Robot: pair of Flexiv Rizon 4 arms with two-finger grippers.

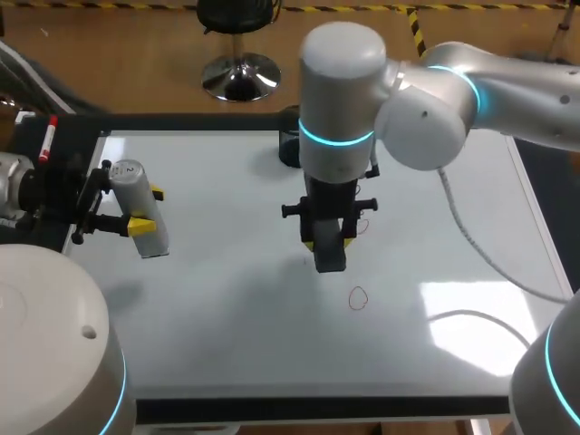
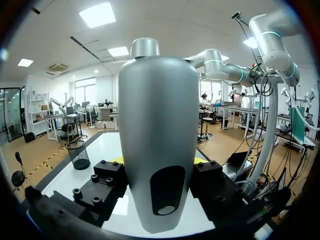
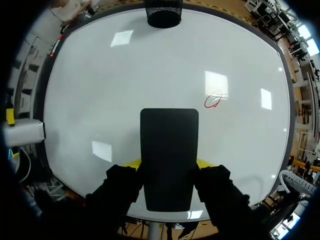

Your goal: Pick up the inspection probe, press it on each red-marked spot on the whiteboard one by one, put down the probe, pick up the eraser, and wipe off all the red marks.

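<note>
Head view: the left gripper (image 1: 148, 208) is clamped on the probe (image 1: 140, 207), which is held over the whiteboard's (image 1: 227, 317) left edge and not set down. The right gripper (image 1: 328, 246) is clamped on the eraser (image 1: 329, 257) at mid-board. A red ring (image 1: 360, 298) lies near the eraser, and a red trace (image 1: 365, 225) shows beside the arm.

Left wrist view: the probe (image 2: 157, 115) is gripped from both sides by the left gripper (image 2: 159, 160).

Right wrist view: the eraser (image 3: 169, 145) is gripped by the right gripper (image 3: 168, 164). The red ring (image 3: 214, 100) ahead is unwiped.

Judgement: this is the wiping stage, and marks remain.
</note>
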